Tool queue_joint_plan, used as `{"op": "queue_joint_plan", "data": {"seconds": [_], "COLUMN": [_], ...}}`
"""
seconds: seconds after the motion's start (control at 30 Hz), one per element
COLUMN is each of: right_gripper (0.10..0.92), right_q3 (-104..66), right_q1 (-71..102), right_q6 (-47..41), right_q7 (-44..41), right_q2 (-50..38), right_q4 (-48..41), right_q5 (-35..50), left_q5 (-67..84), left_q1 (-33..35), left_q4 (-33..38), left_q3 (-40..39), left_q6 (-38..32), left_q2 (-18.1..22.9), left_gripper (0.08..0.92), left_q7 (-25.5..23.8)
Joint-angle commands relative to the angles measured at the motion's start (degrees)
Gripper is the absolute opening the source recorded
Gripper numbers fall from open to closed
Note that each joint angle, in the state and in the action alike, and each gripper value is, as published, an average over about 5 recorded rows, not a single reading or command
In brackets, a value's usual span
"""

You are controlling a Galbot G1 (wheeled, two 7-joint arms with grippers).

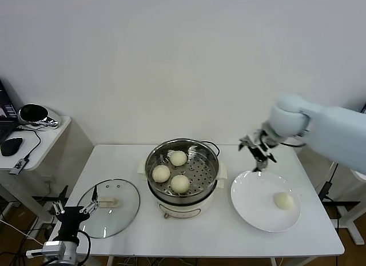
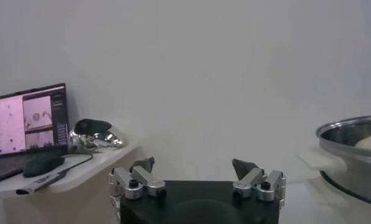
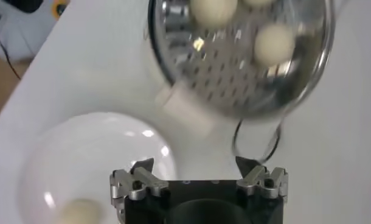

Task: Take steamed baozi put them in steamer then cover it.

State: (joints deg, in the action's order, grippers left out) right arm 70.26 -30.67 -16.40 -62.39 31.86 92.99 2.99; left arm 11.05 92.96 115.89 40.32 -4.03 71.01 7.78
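The white table carries the steamer at its middle, three steamed baozi on its perforated tray. The plate, toward the right edge, holds a fourth bun. The cover lies flat near the front-left corner. The right gripper hovers above the plate's far rim, fingers spread, empty. The left gripper waits at the front-left corner, likewise spread. No legible writing anywhere.
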Motion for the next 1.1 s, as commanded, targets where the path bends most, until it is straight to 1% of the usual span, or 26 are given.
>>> {"op": "queue_joint_plan", "data": {"seconds": [0.03,0.23,0.43,0.7,1.1], "right_gripper": [0.823,0.823,0.823,0.823,0.823], "right_q3": [-12.71,-25.38,-32.36,-36.3,-35.99], "right_q1": [18.32,35.04,42.15,46.01,45.85], "right_q6": [-3.42,-1.82,-1.68,-1.61,-0.92], "right_q7": [0.78,1.67,2.46,3.36,3.6], "right_q2": [-12.09,-11.64,-9.09,-5.64,-1.95], "right_q4": [-0.14,-4.26,-8.32,-13.49,-17.31], "right_q5": [-5.81,-10.44,-13.52,-18.1,-19.65], "left_q5": [-0.19,-0.44,-0.66,-0.74,-0.78], "left_q1": [-0.01,0.23,0.5,0.77,0.8], "left_q4": [-0.15,-0.45,-0.3,-0.24,-0.43], "left_q3": [-0.17,-0.07,0.16,0.6,0.58], "left_q6": [0.02,0.0,0.05,0.13,0.1], "left_q2": [0.07,0.1,0.26,0.35,0.61], "left_gripper": [0.823,0.823,0.823,0.823,0.823], "left_q7": [-0.04,-0.01,0.0,0.0,0.0]}}
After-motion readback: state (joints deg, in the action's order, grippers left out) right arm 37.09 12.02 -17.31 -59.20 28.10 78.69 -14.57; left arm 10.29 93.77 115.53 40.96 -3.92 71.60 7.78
